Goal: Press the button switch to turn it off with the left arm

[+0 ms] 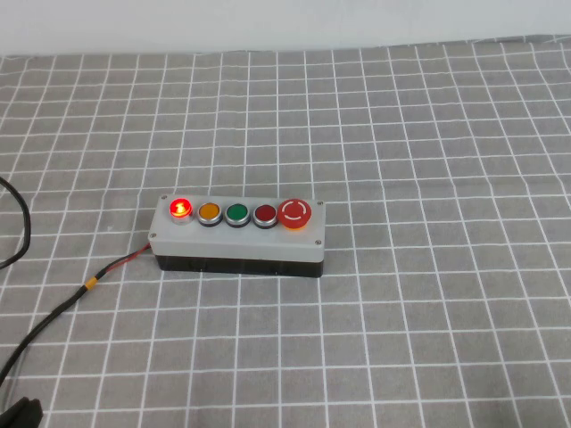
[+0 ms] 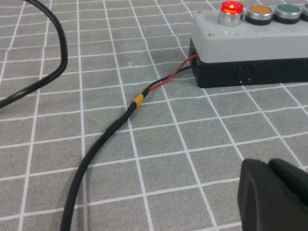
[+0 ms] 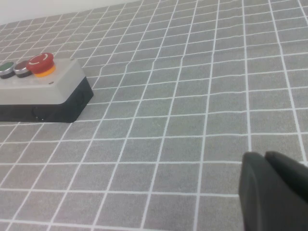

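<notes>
Left gripper (image 2: 274, 195) shows only as a black bulk in the lower right corner of the left wrist view, low over the cloth and well short of the box; whether its fingers are spread or closed I cannot tell. Its target, the button switch (image 1: 181, 209), sits at the left end of the row of five, just left of centre in the high view, and it glows bright red, so by my reading it is on and the press is not yet made. Beside it run an amber button (image 1: 209, 212), a green button (image 1: 236, 213), a darker red button (image 1: 265, 214) and the large red mushroom button (image 1: 293, 213), all on the grey-topped box (image 1: 239, 236). A black cable (image 1: 62, 308) with red wire leaves the box's left end toward the lower left. Everything rests on the grey gridded cloth (image 1: 428, 134). Right gripper (image 3: 274, 192) fills the lower right of its wrist view, far from the box, its state equally unclear. All of the approach and press seems left.
</notes>
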